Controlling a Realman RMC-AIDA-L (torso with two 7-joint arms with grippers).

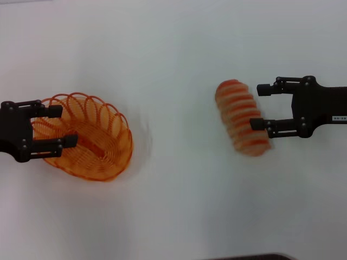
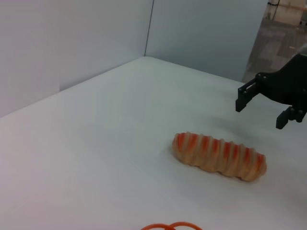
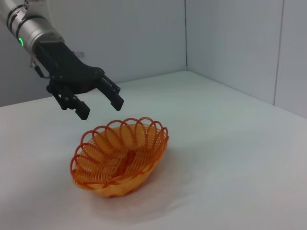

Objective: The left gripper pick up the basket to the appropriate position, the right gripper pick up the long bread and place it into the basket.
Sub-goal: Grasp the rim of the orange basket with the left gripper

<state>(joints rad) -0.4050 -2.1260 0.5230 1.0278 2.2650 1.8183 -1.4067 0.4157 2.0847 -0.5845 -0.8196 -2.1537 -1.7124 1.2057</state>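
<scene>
Our left gripper (image 1: pixel 57 127) hangs spread above the basket's (image 1: pixel 103 143) near rim, touching nothing; our right gripper (image 1: pixel 261 106) is spread over the long bread (image 1: pixel 241 117) lying on the table (image 1: pixel 173 54). We judge both must descend, then close.

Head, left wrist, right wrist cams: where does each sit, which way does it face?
Head: above, looking down at the table; left gripper open over the basket, right gripper open over the long bread's edge.
Left wrist: looks across at the bread and right gripper; own fingers unseen.
Right wrist: looks across at the basket and left gripper.
Shared: head view shows the bread, basket and grippers the wrist views show.
</scene>
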